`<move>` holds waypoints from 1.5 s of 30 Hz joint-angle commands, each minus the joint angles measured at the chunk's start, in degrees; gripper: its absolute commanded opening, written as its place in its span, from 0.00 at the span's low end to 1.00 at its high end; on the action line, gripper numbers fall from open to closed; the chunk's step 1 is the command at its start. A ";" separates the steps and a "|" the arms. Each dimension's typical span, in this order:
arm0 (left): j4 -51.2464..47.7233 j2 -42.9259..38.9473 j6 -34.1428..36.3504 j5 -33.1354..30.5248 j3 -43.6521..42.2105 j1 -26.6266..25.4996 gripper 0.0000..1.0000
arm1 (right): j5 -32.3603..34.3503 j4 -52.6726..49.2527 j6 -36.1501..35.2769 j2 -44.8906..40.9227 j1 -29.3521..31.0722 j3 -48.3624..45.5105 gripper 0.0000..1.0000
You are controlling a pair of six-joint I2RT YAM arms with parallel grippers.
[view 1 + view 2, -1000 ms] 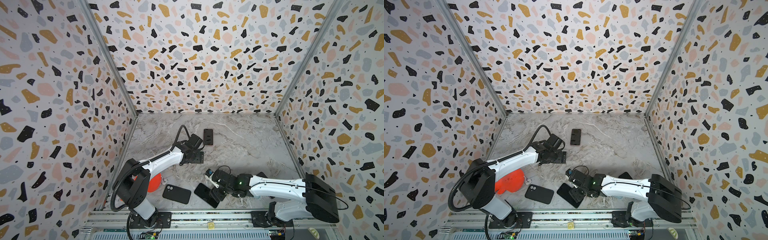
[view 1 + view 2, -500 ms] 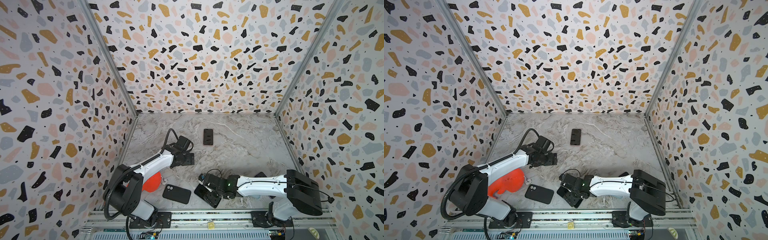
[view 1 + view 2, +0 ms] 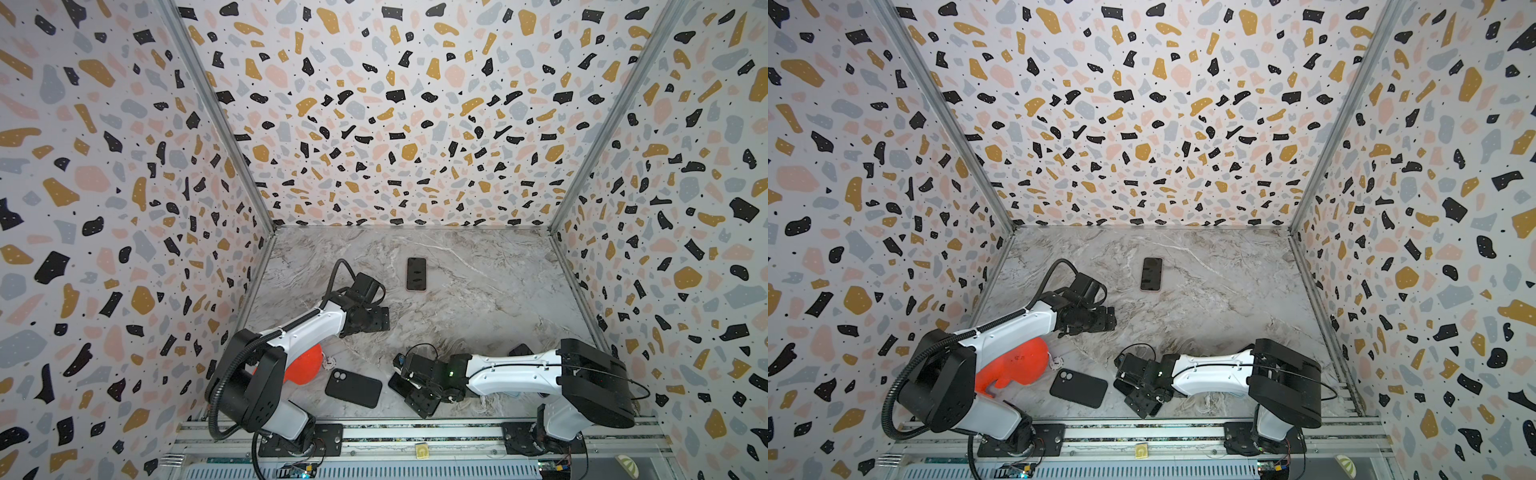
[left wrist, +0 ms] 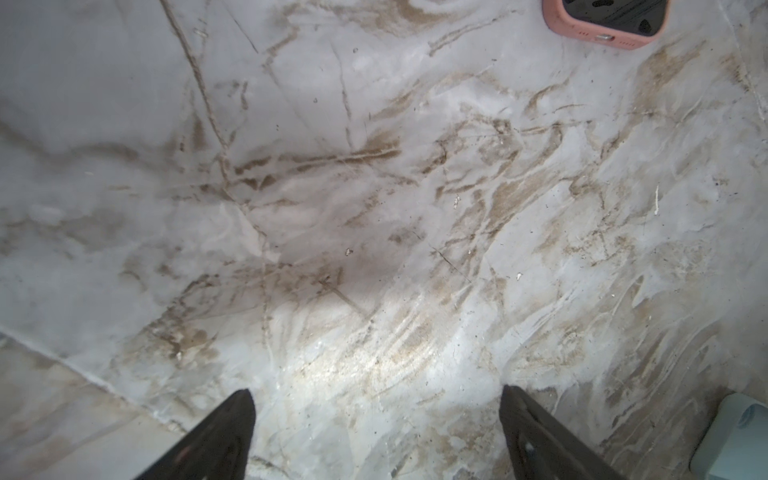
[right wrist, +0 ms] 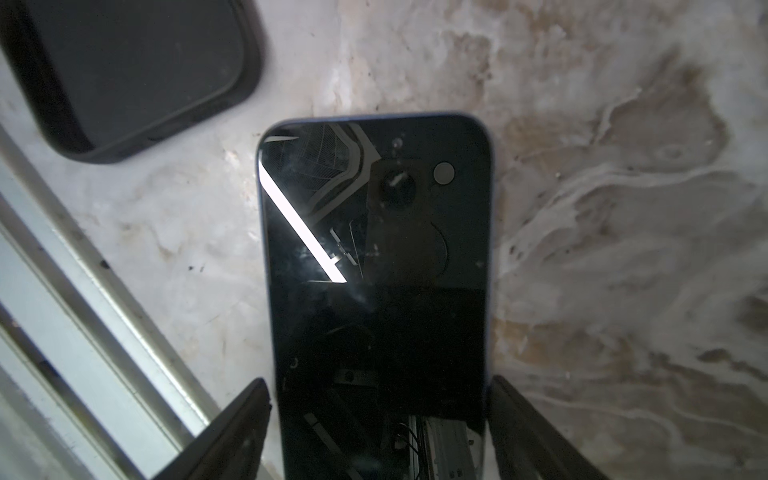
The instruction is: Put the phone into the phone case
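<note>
A bare black phone lies screen up on the marble table near the front edge; only its corner shows from above. My right gripper is low over it and open, one finger on each long side with a thin gap. The empty black phone case lies flat just left of the phone, camera cutout towards the left. My left gripper hangs open over bare marble at mid-left.
A second phone in a pink case lies at the back middle. An orange object sits under the left arm. The metal front rail runs close beside the phone. Patterned walls enclose three sides.
My right gripper has slid left along the front and come down over the black phone, its jaws wider. My left arm has pulled back left and towards the front.
</note>
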 commanded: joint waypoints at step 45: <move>37.10 3.47 -13.10 38.66 -19.18 -2.01 0.57 | 1.00 19.72 4.75 -7.80 -12.66 -9.65 0.61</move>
